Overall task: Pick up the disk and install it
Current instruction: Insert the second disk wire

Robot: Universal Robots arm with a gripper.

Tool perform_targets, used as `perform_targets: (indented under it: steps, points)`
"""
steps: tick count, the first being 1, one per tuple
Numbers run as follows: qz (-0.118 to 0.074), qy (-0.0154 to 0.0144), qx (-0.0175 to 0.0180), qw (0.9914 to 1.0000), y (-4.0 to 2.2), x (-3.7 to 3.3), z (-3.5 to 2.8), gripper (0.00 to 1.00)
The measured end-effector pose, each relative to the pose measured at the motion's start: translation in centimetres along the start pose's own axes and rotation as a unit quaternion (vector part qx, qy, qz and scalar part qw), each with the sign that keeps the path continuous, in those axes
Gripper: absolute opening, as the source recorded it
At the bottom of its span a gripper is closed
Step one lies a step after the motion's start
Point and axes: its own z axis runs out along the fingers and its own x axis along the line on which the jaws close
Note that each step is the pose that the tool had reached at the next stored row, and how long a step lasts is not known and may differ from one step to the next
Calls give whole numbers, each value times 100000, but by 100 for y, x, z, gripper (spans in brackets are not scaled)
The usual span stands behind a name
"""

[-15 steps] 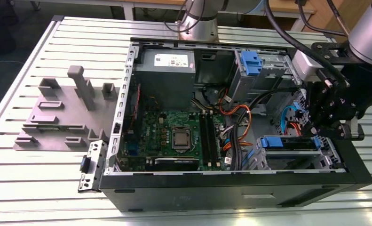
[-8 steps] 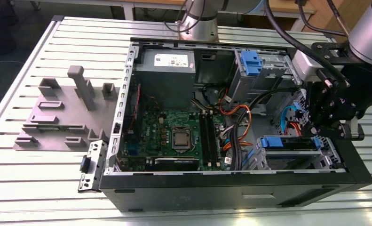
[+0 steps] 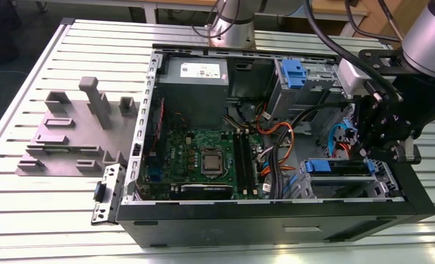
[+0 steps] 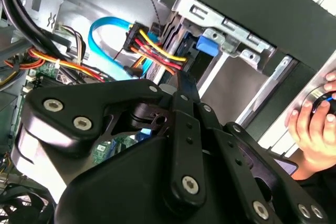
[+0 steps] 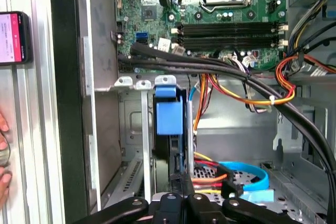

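An open computer case (image 3: 276, 217) lies on its side on a slatted metal surface (image 3: 48, 209). In the exterior view the arm reaches in from the right, and its black tool (image 3: 375, 148) hangs over the case's right side, just above a drive cage (image 3: 342, 179) at the near right corner. The disk (image 3: 326, 165) sits on edge in that cage: its blue carrier tab shows at the cage's top edge in the exterior view, and in the first wrist view the same blue tab (image 5: 168, 114) stands between the cage's metal rails, with the dark body of the drive below it. The tool (image 5: 181, 200) is directly in line with the disk's edge there, its linkage drawn together, but I cannot tell whether its tips are closed on the disk or only close to it.

Orange, red and yellow cables (image 5: 247, 95) and a light blue data cable (image 5: 247, 174) run past the cage. The motherboard (image 3: 202, 159) fills the case's middle. A second blue bracket (image 3: 293, 74) sits in the far bay. A grey fixture block (image 3: 74, 135) rests on the surface to the exterior view's left. A person's hand (image 4: 315, 127) rests beside the case in the second wrist view.
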Motion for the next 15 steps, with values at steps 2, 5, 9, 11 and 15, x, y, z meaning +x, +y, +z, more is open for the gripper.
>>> perform_targets:
  steps: [2, 5, 9, 11, 15]
  points:
    - [3, -4, 2, 100000, 32, 2, -1, 11]
    - [-10, -4, 2, 100000, 39, 3, -2, 11]
    - [-5, 3, -76, 100000, 41, 2, -5, 11]
    - [-8, 15, -219, 100000, 40, 1, -24, 11]
    - [-24, 23, -488, 99999, 36, -11, -87, 11]
